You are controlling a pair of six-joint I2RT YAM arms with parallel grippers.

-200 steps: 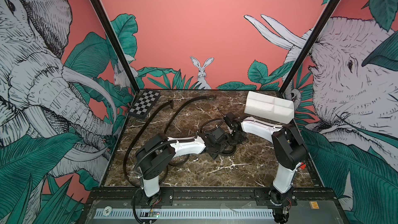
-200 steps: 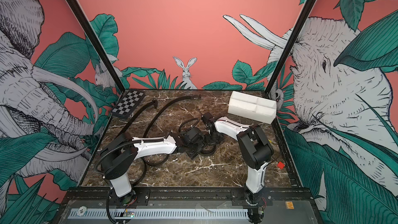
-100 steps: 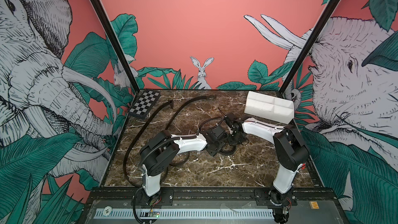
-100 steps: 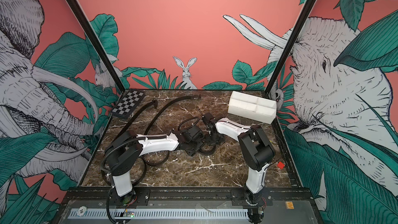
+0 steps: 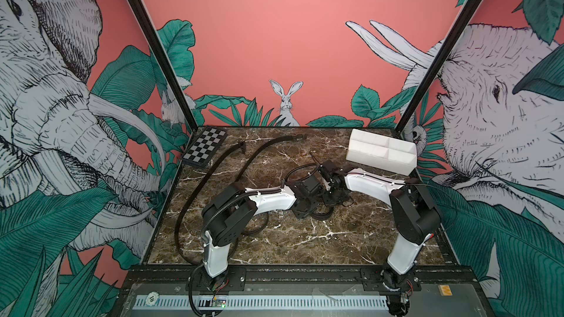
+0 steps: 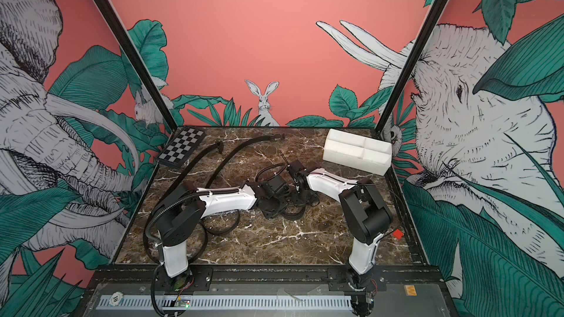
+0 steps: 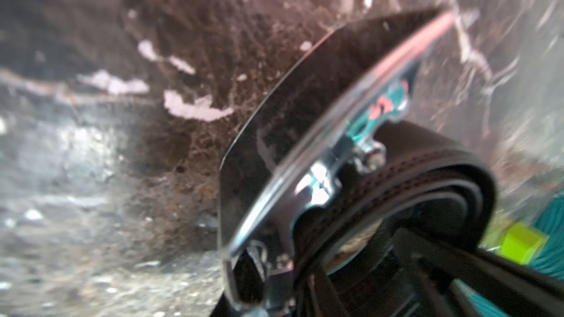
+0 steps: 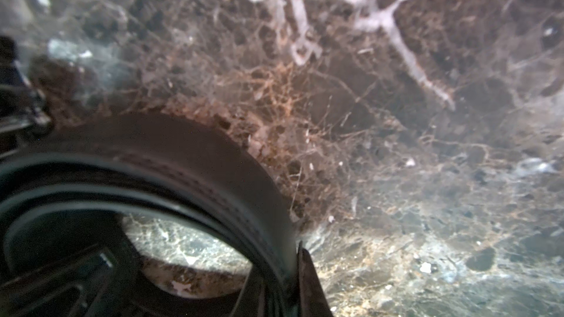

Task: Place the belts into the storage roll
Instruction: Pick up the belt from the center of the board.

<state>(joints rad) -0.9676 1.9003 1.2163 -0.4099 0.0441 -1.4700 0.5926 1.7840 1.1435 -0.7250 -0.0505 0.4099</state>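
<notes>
Top views, working from the left: the checkerboard (image 5: 205, 147) sits in the far corner. Two loose belts (image 5: 195, 190) (image 5: 259, 154) trail in long curves across the marble table (image 5: 305, 239), neither of them near the box. Toward the middle, my left arm has reached further in over the last second. The left gripper (image 5: 305, 205) has been drawing its jaws in from wide, and they now stand narrow. I cannot tell whether they have finished closing or actually bite anything. Its wrist camera is right up against the coiled belt (image 7: 442, 178), with the shiny buckle (image 7: 290, 178) on the outside of the roll. What I take to be one of its fingers (image 7: 473, 266) crosses beneath the coil. Just beside it, the right gripper (image 5: 334, 199) has not changed. Its jaws are pressed together on the wall of that same coil, and in the right wrist view a fingertip (image 8: 308, 279) lies against the outside of the strap. I read this as the roll being secured from both sides so it cannot spring open. Well apart at the far right, the white storage box (image 5: 381, 150) shows nothing dark in its four compartments. In my judgement no belt is stowed yet, and the lift toward the box comes next.
</notes>
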